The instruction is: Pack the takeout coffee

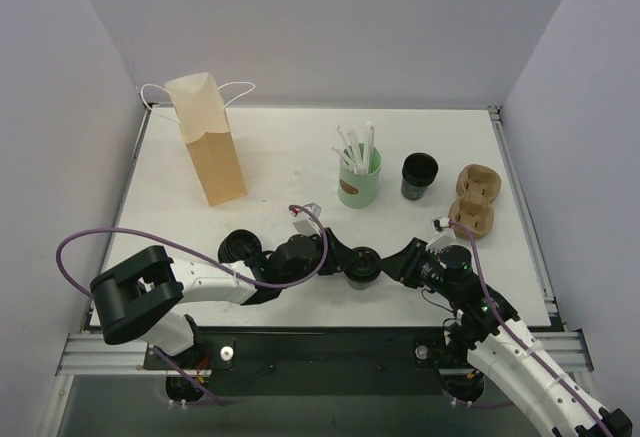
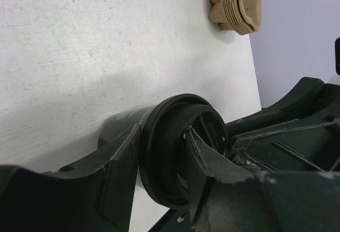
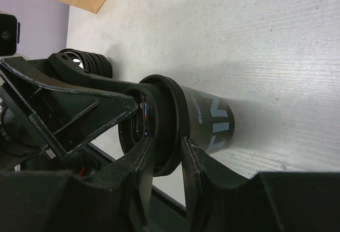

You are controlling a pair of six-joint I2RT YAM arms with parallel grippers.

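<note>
Closest to us, the right hand [image 3: 168, 149] is pinching the rim of the lid [image 3: 167, 94] on the coffee cup [image 3: 210, 120], with one finger lying across the lid's top and the other pressing in under its rim. The left hand [image 2: 163, 136] is meeting it from the opposite side and is gripping that lid's edge too, with one finger against the cup wall and one over the top. The cup is standing upright on the surface [image 1: 280, 157], near its front edge, between the two arms.

To its left we are seeing a stack of lids [image 1: 240, 247]. Farther back a green cup [image 1: 358, 189] is holding straws [image 1: 355, 147] and another black cup [image 1: 419, 175] is standing just beside it. A cardboard cup holder [image 1: 473, 200] is lying at the right, and a paper bag [image 1: 210, 142] is standing at the back left.
</note>
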